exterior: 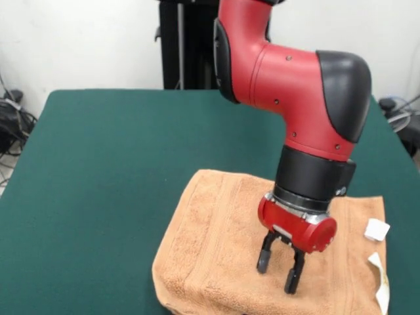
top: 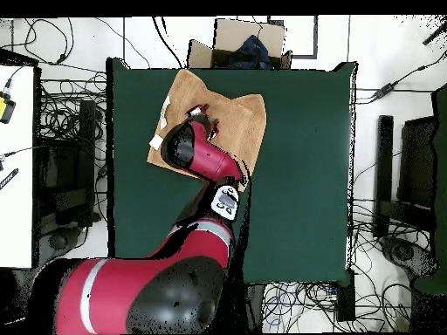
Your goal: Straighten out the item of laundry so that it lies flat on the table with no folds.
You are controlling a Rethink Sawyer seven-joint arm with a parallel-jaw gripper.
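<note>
Front view, towel: the towel (exterior: 216,256) lies at the near right of the table (exterior: 98,170), its near left edge rounded and thick, so I judge a fold is left.
Front view, gripper: the gripper (exterior: 278,272) hangs just over the towel's middle, jaws apart, holding nothing.
Front view, tags: white tags (exterior: 377,230) at the right edge.
Overhead view, towel: the towel (top: 244,118) sits near the table's (top: 297,174) far edge, partly under the arm (top: 205,153).
Overhead view, surroundings: a box (top: 249,44) beyond the table; nothing blocks the cloth.
</note>
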